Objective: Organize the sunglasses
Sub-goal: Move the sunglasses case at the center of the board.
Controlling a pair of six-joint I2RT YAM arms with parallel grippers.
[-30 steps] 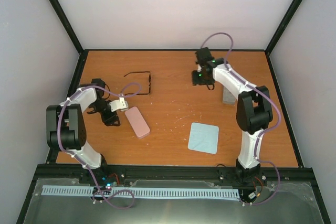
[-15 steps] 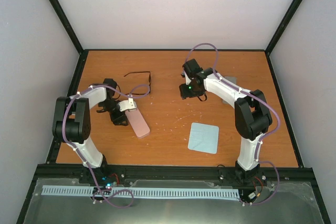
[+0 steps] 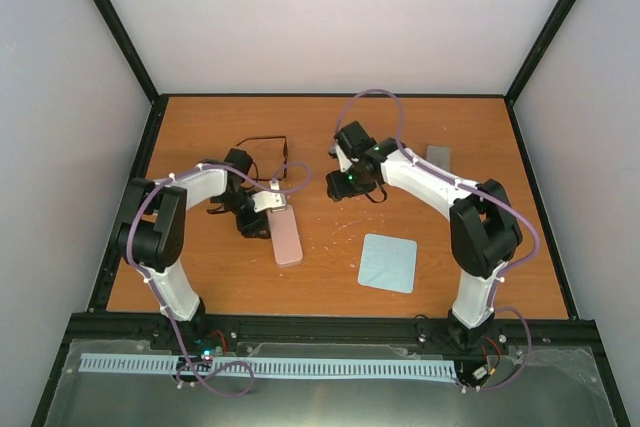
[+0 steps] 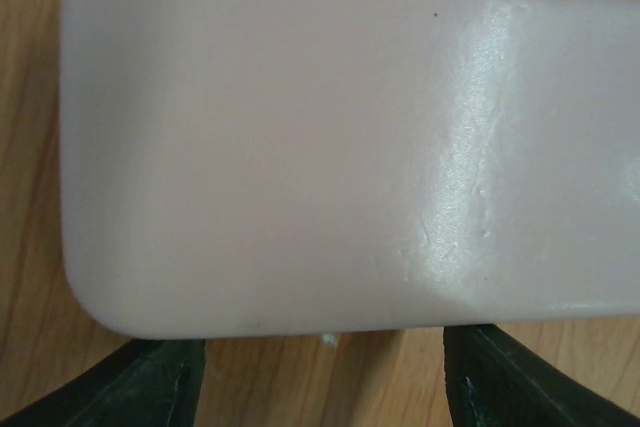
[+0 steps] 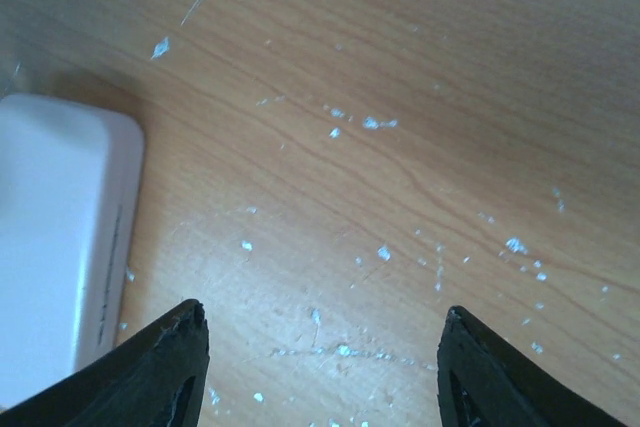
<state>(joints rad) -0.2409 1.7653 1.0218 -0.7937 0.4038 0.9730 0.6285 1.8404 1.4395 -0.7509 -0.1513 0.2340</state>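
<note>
The black sunglasses (image 3: 265,139) lie at the back left of the table, partly hidden behind my left arm. No reddish-brown pair shows in any view. My left gripper (image 3: 256,219) is open, and its fingertips (image 4: 130,387) stand apart at the near long edge of the pink case (image 3: 286,235). The case fills the left wrist view (image 4: 330,137). My right gripper (image 3: 340,183) is open and empty, low over bare wood at mid-table (image 5: 320,352). A pale case end (image 5: 55,247) shows to its left.
A grey case (image 3: 438,157) lies at the back right behind my right arm. A pale blue cloth (image 3: 388,262) lies at front centre-right. Black frame posts and grey walls bound the table (image 3: 330,117). White flecks mark the wood.
My left gripper moved right, and the pink case shifted right and turned more upright. My right gripper swung left toward mid-table, uncovering the grey case.
</note>
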